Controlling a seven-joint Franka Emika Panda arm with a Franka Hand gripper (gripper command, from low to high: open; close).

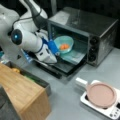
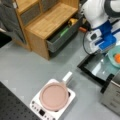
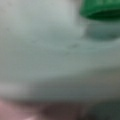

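In both front views the gripper [image 1: 55, 50] of the white arm sits at the mouth of a toaster oven [image 1: 100, 27], its blue fingers [image 1: 53, 46] at the near rim of a teal bowl [image 1: 64, 43]; whether the fingers grip the rim or merely rest against it cannot be told. The bowl stands at the oven's mouth, just above the lowered glass door [image 1: 63, 65], and holds an orange object [image 1: 64, 46] at its centre. In a front view the same gripper [image 2: 108, 46] appears at the right edge, with the bowl [image 2: 113, 56] partly cut off by the frame and the orange object [image 2: 117, 58] showing inside it; the open door [image 2: 100, 67] lies flat below, reflecting light. The wrist view shows only a pale, blurred surface filling most of the frame and a green rim [image 3: 101, 11] at the top right; what the surface belongs to cannot be told. On the grey table [image 1: 67, 100], well apart from the oven, a pink pan [image 1: 101, 95] with a pale handle rests on a white hot plate [image 1: 110, 110]. In a front view the pan [image 2: 54, 96] and the hot plate [image 2: 37, 107] lie toward the bottom. A wooden cabinet [image 2: 47, 22] stands at the top left of that view, with an open grey drawer [image 2: 56, 45] holding a yellow item [image 2: 72, 21] and a green item [image 2: 63, 32].
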